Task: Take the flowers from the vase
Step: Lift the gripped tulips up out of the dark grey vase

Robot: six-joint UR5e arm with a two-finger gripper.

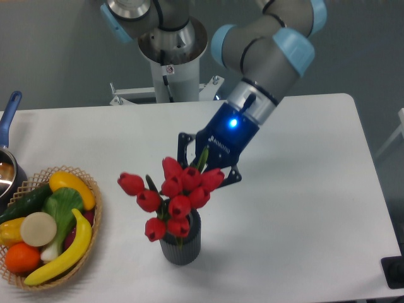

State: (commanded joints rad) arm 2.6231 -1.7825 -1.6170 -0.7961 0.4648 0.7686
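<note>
Gripping the tulips (pixel 173 199), the gripper (pixel 203 165) should pull straight up so stems clear the ribbed vase (pixel 181 243) without tipping it.

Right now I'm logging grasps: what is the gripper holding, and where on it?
The gripper is shut on the flowers, gripping the upper part of the bunch just behind the buds; the stems' lower ends sit in the vase.

Lab: pedestal-mounted arm (pixel 265 44), white table (pixel 315 189)
</note>
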